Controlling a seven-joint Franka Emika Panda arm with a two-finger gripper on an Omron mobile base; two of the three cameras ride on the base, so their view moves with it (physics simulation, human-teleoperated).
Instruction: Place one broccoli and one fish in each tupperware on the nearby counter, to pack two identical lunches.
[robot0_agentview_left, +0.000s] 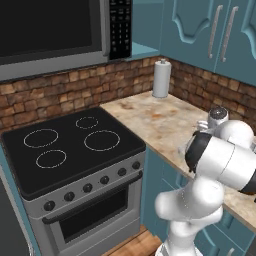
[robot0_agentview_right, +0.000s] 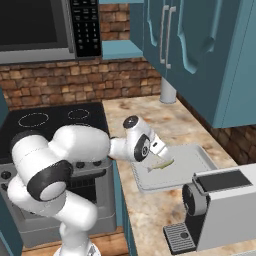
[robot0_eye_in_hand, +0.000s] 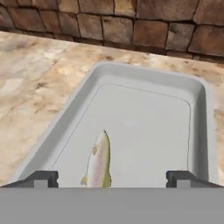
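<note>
A pale grey tupperware (robot0_eye_in_hand: 144, 72) sits on the beige counter (robot0_eye_in_hand: 35, 87), close to the brick wall. A slim fish (robot0_eye_in_hand: 99, 162) lies flat on its floor near the front rim. My gripper (robot0_eye_in_hand: 111, 178) hovers just above it, open, fingertips wide apart and clear of the fish. From the right base view the tupperware (robot0_agentview_right: 205, 160) lies right of the stove, with the fish (robot0_agentview_right: 161, 165) at its left end under the gripper (robot0_agentview_right: 161, 150). The broccoli is out of view.
A grey coffee machine (robot0_agentview_right: 220, 205) stands on the counter just in front of the tray. The black stovetop (robot0_agentview_left: 70, 145) lies to the left. A paper towel roll (robot0_agentview_left: 161, 78) stands in the far corner. Teal upper cabinets (robot0_agentview_right: 200, 50) hang overhead.
</note>
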